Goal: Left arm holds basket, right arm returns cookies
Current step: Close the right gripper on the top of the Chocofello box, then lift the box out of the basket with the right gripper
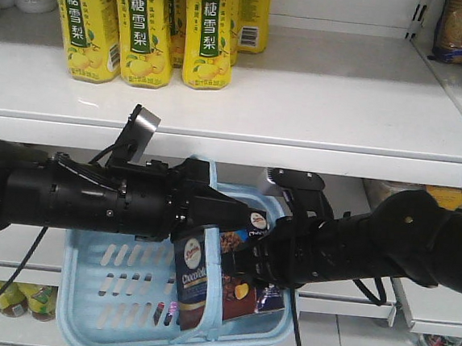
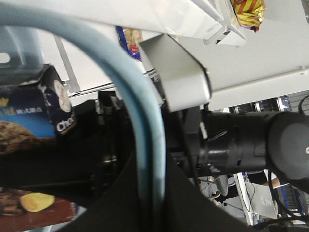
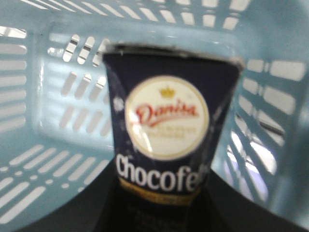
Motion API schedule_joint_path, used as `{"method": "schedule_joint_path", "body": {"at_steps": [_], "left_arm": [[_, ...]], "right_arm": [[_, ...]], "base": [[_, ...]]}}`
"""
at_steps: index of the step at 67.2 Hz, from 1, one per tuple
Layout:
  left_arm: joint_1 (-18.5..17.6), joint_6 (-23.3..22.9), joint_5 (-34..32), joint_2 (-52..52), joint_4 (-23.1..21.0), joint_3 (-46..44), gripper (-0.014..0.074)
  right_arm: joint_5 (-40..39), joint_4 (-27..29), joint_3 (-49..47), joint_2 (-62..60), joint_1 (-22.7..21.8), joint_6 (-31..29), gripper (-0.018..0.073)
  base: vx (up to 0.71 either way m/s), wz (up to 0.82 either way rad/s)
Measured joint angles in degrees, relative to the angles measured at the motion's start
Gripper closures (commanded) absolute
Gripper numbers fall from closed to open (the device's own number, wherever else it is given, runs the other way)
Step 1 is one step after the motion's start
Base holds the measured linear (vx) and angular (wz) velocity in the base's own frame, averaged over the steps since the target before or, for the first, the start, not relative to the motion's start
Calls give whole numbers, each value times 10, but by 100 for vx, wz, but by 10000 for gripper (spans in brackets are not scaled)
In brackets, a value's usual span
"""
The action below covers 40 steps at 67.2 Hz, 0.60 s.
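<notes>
Below the white shop shelf [image 1: 302,98] with yellow drink cartons [image 1: 146,28], left pincer [image 1: 201,188] clamps the pale handle [image 2: 145,145] of the light blue slotted plastic basket [image 1: 98,307]; right pincer [image 1: 236,258] pinches the navy cardboard cookie box [image 1: 192,279] inside it.

Bright, even light fills the front view. The cookies [image 3: 166,125] are blurred close up. The left wrist view's bottom is dark.
</notes>
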Motion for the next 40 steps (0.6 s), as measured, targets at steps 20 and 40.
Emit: {"method": "schedule_joint_path", "body": {"at_steps": [20,40], "left_arm": [[0,0,1,0,0,0,600],[0,1,1,0,0,0,600]], "right_arm": [[49,-6,1,-59,-66,7,384],[113,-24,0,-105,-69,10,384]], "base": [[0,0],[0,0]]}}
